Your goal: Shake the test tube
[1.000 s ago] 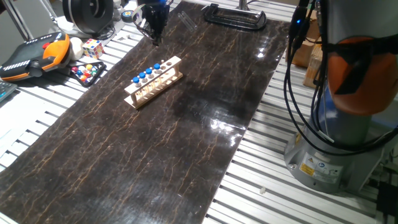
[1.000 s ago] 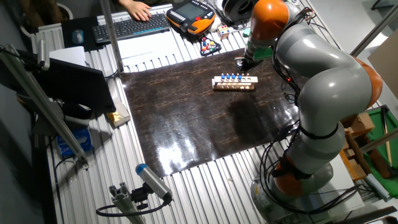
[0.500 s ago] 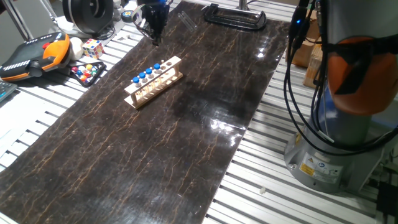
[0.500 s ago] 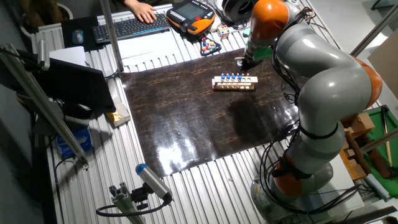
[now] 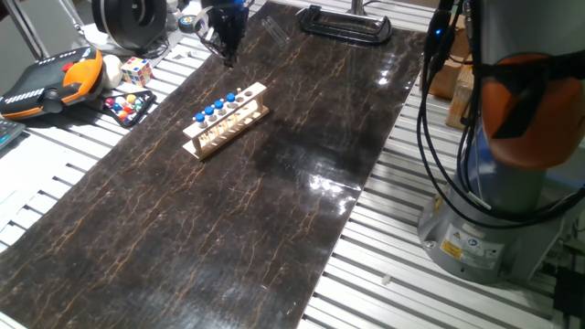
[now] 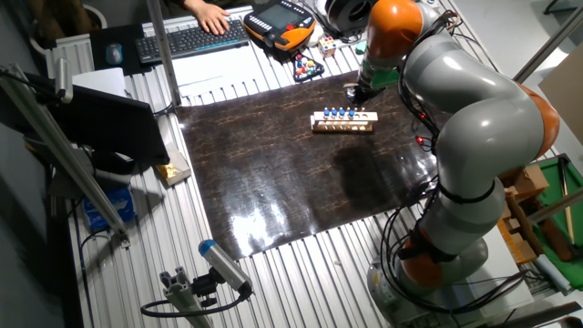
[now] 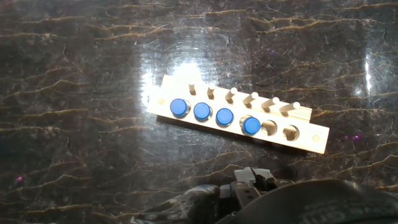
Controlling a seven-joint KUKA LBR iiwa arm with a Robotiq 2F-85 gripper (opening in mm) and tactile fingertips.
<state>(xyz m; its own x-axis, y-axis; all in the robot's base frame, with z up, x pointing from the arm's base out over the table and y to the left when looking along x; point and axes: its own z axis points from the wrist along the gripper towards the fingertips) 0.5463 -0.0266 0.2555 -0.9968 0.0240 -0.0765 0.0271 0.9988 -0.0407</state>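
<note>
From the hand view I look straight down on the wooden rack [image 7: 239, 123], which lies slightly slanted on the dark marbled worktop [image 7: 81, 74]. Four blue caps show in a row toward its left end; I count the fourth from the left as the test tube [image 7: 251, 126] nearest the two empty holes on the right. A row of pale pegs runs along the rack's far edge.

In one fixed view the tool [image 5: 227, 41] hangs above the worktop's far corner, well apart from the rack [image 5: 226, 119] and clear of every tube [image 5: 222, 103]. Its fingers point downward, but they are dark and small against the clutter; the tool is closed. Nothing is visibly held in it.

In the other fixed view the arm reaches over the worktop [image 6: 273, 173] and the tool [image 6: 357, 91] sits just beyond the rack [image 6: 343, 121], on the side toward the teach pendant [image 6: 280, 20]. A keyboard [image 6: 193, 38] lies further along, with a person's hand [image 6: 202, 15] on it.
</note>
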